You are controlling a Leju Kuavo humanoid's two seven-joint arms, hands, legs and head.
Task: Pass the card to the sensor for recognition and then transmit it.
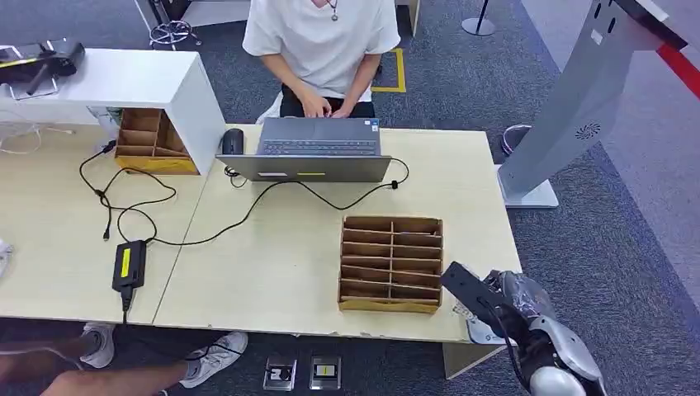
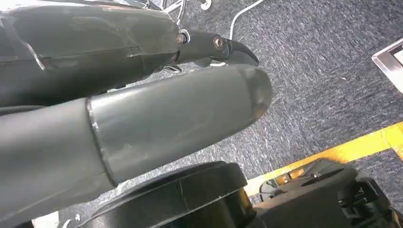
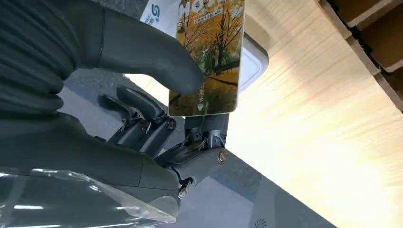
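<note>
Autumn-orange card (image 3: 209, 52), printed with trees, sits pinched between the thick grey thumb and the darker fingers (image 3: 142, 118) of the right robot hand (image 1: 503, 301). Seen from the right wrist, the card stands on edge just over a white, rounded-corner sensor pad (image 3: 254, 61) that lies on the pale wood surface (image 1: 281, 264); whether card and pad touch cannot be told. From the head view, this robot hand is at the near right corner of the surface, with the white sensor pad (image 1: 479, 330) partly hidden under it.

Left robot hand (image 2: 142, 95): hangs low over grey carpet (image 2: 309, 85); the thumb lies straight and a dark finger shows beyond it, nothing visible in it, but whether the fingers are spread or curled cannot be told.

Containers: a brown cardboard organiser (image 1: 390, 264) lies on the surface just beside the right robot hand, divided into two columns of narrow slots; no contents can be seen in the slots. A second cardboard organiser (image 1: 153, 140) stands at the far left under a white box (image 1: 140, 78); its compartments look dark, contents unclear.

Other items: an open laptop (image 1: 318, 148) at the far edge, a person (image 1: 322, 41) in a white shirt behind it with hands in the lap, a black mouse (image 1: 233, 140) beside it, and a black power brick (image 1: 130, 264) with its cable looped across the surface. A grey kiosk stand (image 1: 569, 107) rises on the floor to the right.
</note>
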